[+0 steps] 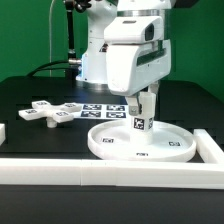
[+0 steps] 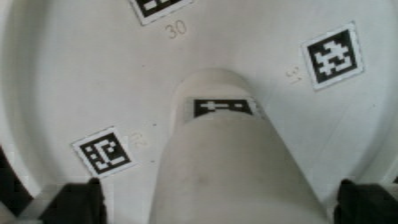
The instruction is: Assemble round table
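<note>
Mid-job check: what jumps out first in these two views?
The big white arm hangs over the round disc near the exterior view's middle. Its open gripper straddles the short cylinder, which stands upright on the disc. The cross-shaped piece lies apart on the black table, toward the exterior view's left.

Round rimmed disc [image 1: 170, 137] white, with small black-and-white square tags on its face and faint grey digits by some tags. Short cylinder [image 1: 142, 118] white, same tags. Cross-shaped piece [image 1: 50, 113] white, tagged too. Marker board [image 1: 108, 110] white with black square patterns. Table [image 1: 40, 90] black. Border rail [image 1: 100, 172] white. Backdrop [image 1: 200, 40] green. Arm [image 1: 125, 60] white.
</note>
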Controlling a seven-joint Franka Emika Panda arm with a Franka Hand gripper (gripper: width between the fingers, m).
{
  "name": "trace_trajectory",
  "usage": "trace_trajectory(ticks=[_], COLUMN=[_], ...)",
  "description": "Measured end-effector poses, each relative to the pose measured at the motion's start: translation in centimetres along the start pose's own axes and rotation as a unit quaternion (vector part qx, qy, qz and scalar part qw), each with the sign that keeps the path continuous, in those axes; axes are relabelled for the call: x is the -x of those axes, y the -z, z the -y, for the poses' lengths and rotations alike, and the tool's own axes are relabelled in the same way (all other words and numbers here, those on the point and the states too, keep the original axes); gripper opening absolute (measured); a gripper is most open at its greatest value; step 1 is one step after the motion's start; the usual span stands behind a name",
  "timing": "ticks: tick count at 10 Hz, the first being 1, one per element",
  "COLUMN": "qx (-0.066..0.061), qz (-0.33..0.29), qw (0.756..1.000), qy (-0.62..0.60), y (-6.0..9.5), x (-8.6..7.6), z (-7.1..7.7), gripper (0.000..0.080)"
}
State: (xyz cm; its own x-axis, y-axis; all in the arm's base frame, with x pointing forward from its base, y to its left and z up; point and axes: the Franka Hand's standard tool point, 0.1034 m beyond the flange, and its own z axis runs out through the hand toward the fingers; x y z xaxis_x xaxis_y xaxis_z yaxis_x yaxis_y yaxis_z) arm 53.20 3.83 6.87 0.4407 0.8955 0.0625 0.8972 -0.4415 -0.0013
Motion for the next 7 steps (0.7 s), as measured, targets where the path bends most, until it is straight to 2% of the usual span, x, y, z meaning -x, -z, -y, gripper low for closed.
trace_trajectory(ticks=[1, 5, 7], qx=[0.012, 0.025, 0.026], qz=[0.003, 0.035, 0.044], qw=[0.998, 0.968, 0.949], qy=[0.057, 0.246, 0.31], y=[0.0, 0.0, 0.0], x=[-0.1, -1.6, -1.5], z=[-0.1, 0.2, 0.2], gripper=[0.0649, 0.0649, 0.0649])
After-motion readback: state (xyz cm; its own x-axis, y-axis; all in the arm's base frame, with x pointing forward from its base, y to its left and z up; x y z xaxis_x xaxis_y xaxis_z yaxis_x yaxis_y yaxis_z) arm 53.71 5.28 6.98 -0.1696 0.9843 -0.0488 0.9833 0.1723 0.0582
